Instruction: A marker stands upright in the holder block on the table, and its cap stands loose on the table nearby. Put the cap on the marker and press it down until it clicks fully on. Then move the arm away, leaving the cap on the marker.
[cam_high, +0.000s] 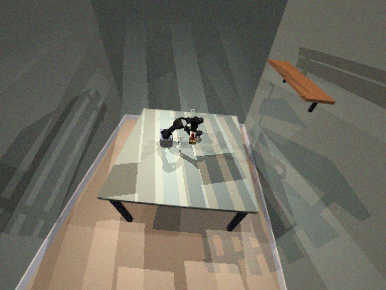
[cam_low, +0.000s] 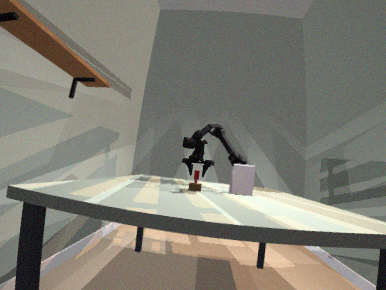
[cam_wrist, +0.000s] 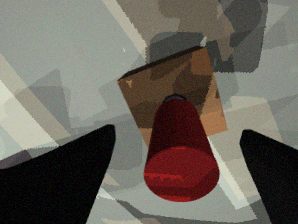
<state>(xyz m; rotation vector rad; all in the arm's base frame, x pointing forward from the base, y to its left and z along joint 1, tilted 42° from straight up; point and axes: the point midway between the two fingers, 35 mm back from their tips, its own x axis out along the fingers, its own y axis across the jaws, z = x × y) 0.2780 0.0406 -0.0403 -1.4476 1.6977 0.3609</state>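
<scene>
One red cap (cam_wrist: 181, 149) sits on the marker, upright in the brown holder block (cam_wrist: 193, 83); the marker body is hidden under the cap in the wrist view. In the exterior view the cap (cam_low: 197, 174) stands as a short red post on the block (cam_low: 195, 187). In the top view the block + cap (cam_high: 192, 140) are just a small spot, too small to split.

Gripper (cam_wrist: 180, 169) is right above the cap w/ jaws spread wide, holding nothing. Both dark fingers stand off to either side of the cap, gaps showing on each side, no contact. Seen from the exterior the gripper (cam_low: 198, 165) hangs just over the cap top, tips angled down and apart.

Block stands on the worktop (cam_high: 150, 190) in its far half, nearer the far edge than the near edge, roughly mid-width, a bit toward the right edge in the top view. The arm's base box (cam_low: 242, 179), pale, sits near the block on the same far part of the worktop; the arm (cam_low: 225, 142) rises from behind it and bends over toward the block.

Worktop is pale green-grey w/ light stripes and shadow patches, on dark legs (cam_low: 30, 245). A brown wall shelf (cam_high: 300, 82) w/ dark brackets hangs well apart from the worktop, off its far right corner in the top view.
</scene>
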